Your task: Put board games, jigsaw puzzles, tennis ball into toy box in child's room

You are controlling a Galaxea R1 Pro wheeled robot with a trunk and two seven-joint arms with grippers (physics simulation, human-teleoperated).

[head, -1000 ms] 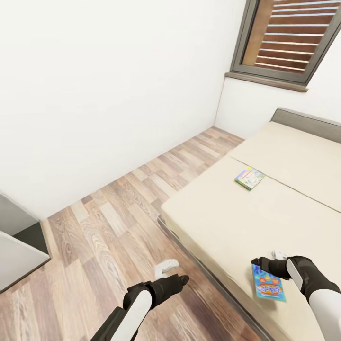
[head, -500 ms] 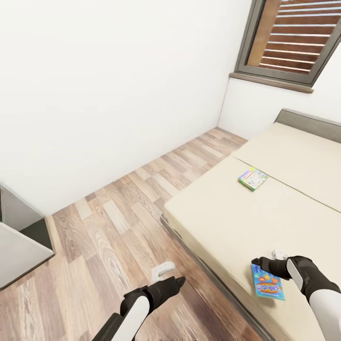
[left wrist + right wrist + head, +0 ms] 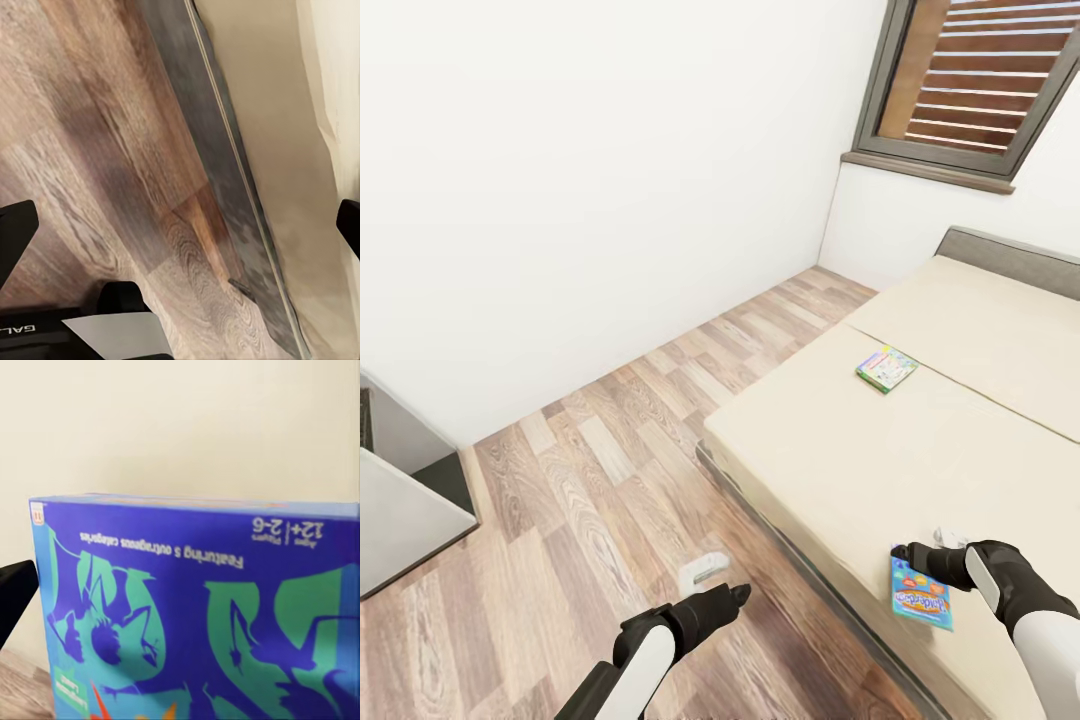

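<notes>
At the near edge of the bed [image 3: 960,420], the right gripper [image 3: 905,552] is seen reaching over the cream mattress, its dark tip at the top edge of a small blue board game box [image 3: 921,593]. In the right wrist view the box [image 3: 202,607] lies close under the camera, its blue and green print reading upside down (a line "2-6" and "12+" is legible), with 1 dark finger [image 3: 13,596] beside its edge; whether the right jaws are apart or clamped on the box cannot be told. The box is at the right gripper, near the bed's front edge.

Farther up the mattress, well apart from the blue box, a second flat board game box [image 3: 886,368] with a white and green lid is seen lying near the seam between the 2 mattress sections.

The left gripper [image 3: 738,594] is held over the wood-plank floor [image 3: 610,470] beside the bed, and in the left wrist view its 2 black fingers [image 3: 15,232] stand wide apart with nothing between them. A slatted window [image 3: 980,75] is set in the white wall above the bed's far end.
</notes>
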